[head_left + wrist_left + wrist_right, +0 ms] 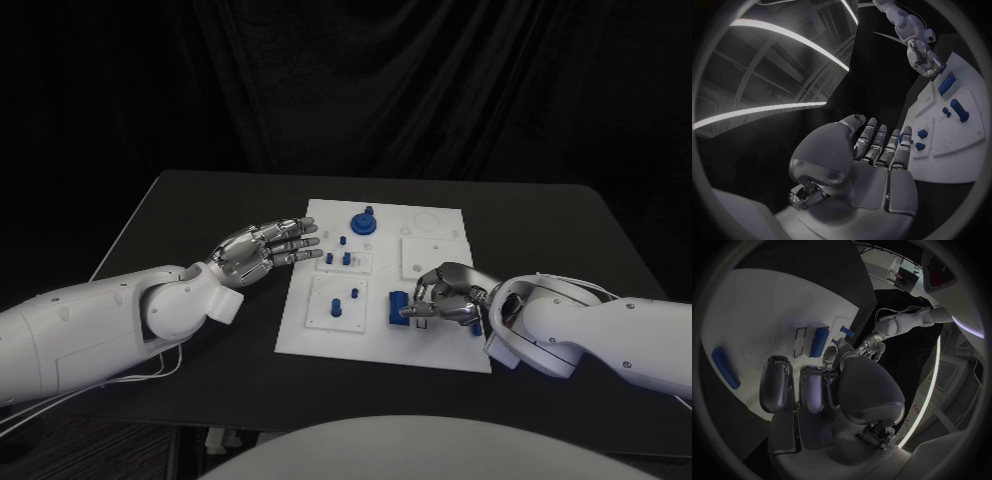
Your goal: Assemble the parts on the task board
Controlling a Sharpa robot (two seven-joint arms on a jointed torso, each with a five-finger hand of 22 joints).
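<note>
Head view gives us the black counter (pixel 173 215) with the white task board (pixel 378 345) lying in its middle. Our left robot hand (pixel 264 249) hovers just beside the board's left edge, fingers stretched out and spread apart toward it, holding nothing. The left wrist view confirms this: the fingers (pixel 879 145) lie straight and separate, their tips near the board's edge.

Our right robot hand (pixel 444 297) sits over the near right part of the board, fingers curled downward. It is at a blue rectangular block (pixel 395 311) standing in a recess there; we cannot tell whether the fingers actually clasp the block or only rest by it. In the right wrist view the same block (pixel 819 341) shows beyond the fingertips, next to an empty slot.

Other blue parts rest on the board: a round knob piece (pixel 365 222) near the far edge, two small pegs (pixel 338 259) in the middle left panel, and an oblong piece (pixel 339 306) in the near left panel. A long blue bar (pixel 725 367) appears in the right wrist view.

We can read no writing or labels on the board or the parts.
</note>
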